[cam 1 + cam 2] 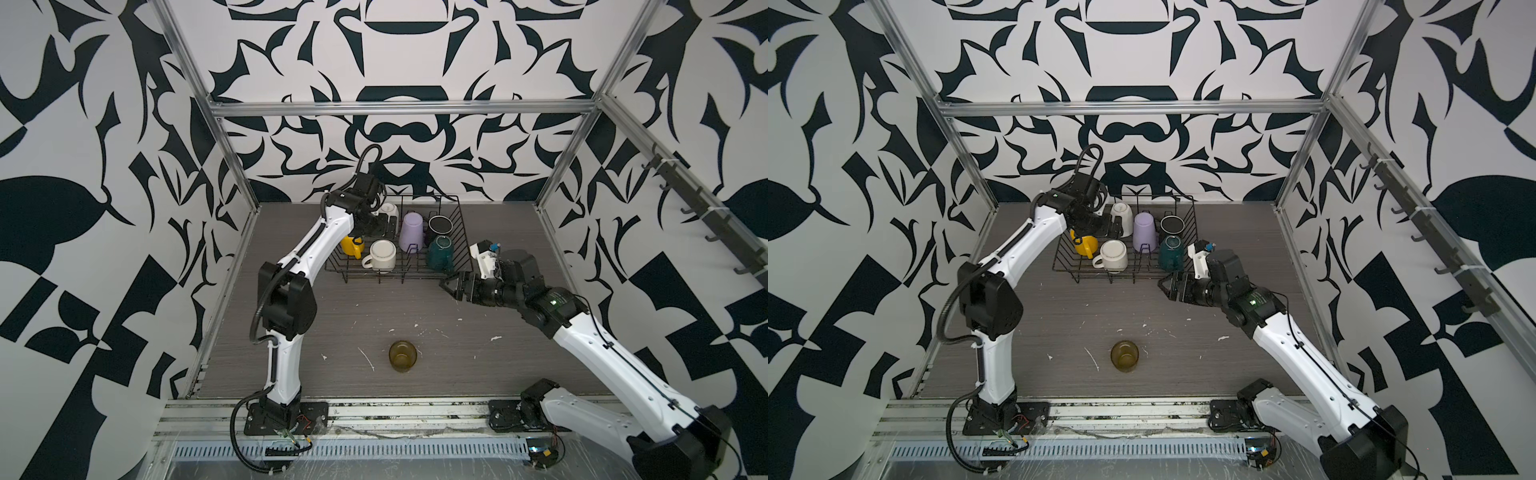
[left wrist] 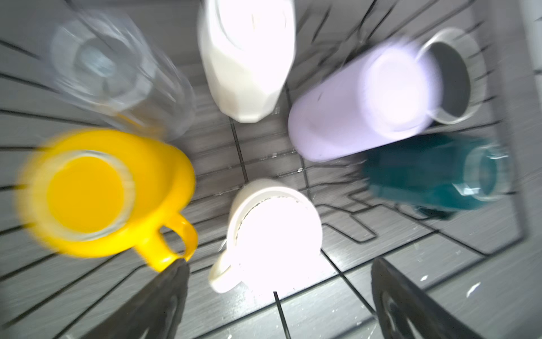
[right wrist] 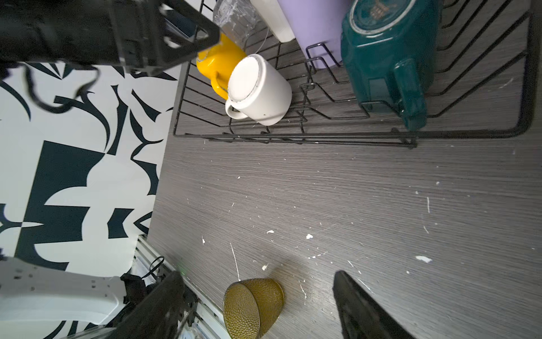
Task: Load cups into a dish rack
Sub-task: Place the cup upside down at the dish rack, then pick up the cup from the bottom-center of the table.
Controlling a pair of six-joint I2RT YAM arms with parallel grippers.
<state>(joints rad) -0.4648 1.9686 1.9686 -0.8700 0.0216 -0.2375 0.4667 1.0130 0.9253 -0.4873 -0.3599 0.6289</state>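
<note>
Left tool (image 2: 277, 273) wide open, empty, above white mug (image 2: 275, 234) in dish rack (image 3: 293, 136). Right tool (image 3: 256, 274) jaws apart, empty; olive glass (image 1: 402, 356) on table (image 1: 478, 357), well apart, nearer the front.

Far back on the grey table (image 1: 1183, 324), black wire rack (image 1: 1064, 251) with yellow mug (image 1: 1084, 246), white mug (image 1: 1114, 254), faceted white mug (image 1: 1122, 213), lilac tumbler (image 1: 1145, 231), black mug (image 1: 1172, 225) and dark green mug (image 1: 1172, 252) inside. Left gripper (image 1: 1109, 227) over the rack's left half; right gripper (image 1: 1166, 283) just off its near right corner. Olive glass (image 1: 1124, 355) alone on the table nearer the front.
</note>
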